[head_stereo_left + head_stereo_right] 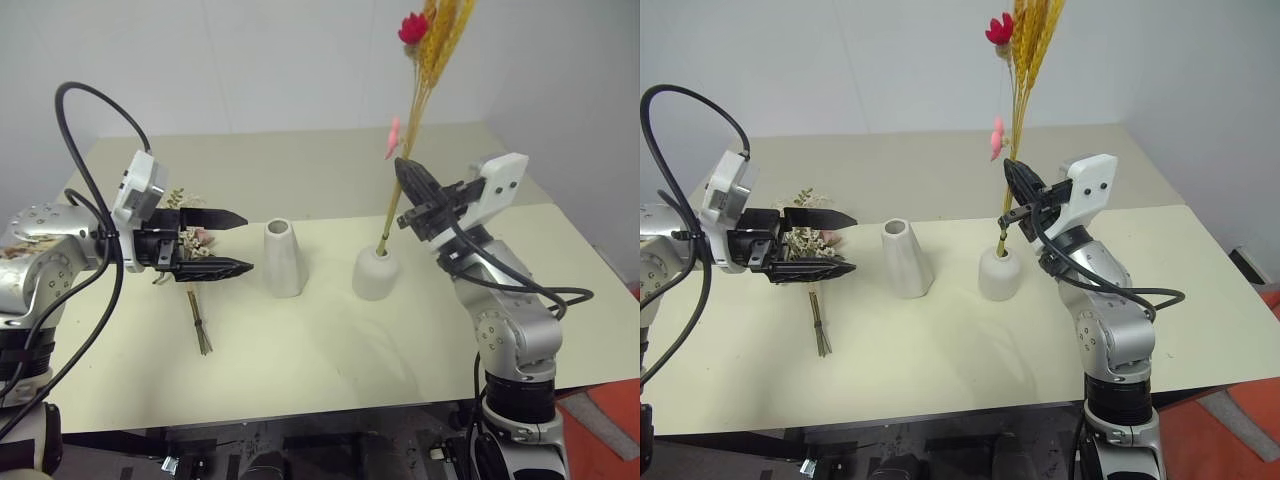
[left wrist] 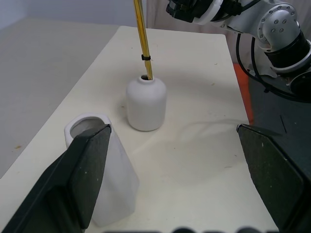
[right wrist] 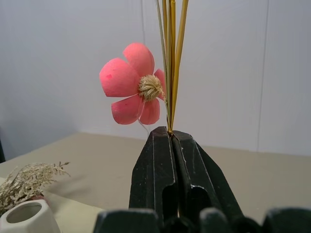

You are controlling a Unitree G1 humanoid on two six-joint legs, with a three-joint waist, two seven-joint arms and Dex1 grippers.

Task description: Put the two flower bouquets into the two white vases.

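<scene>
Overhead, head views: spray (image 1: 425,95) stands in the short vase (image 1: 376,272), its top cut off by the frame; right gripper (image 1: 402,170) clamped shut on the stems. Tall vase (image 1: 283,258) stands just left of the short vase. Bushy bunch (image 1: 812,262) lies on the table (image 1: 300,350) left of the tall vase, half hidden behind the left gripper (image 1: 240,242), jaws wide, empty.

Left wrist: stems enter the short vase's mouth.

Right wrist: pink blossom (image 3: 131,83) touches the stems just above the closed fingertips (image 3: 158,138).

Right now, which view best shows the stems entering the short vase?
Left wrist view: the short vase has its mouth in sight, with the spray stems entering it. Both eye views show it side-on. Right wrist view shows stems pinched in the right hand.
</scene>
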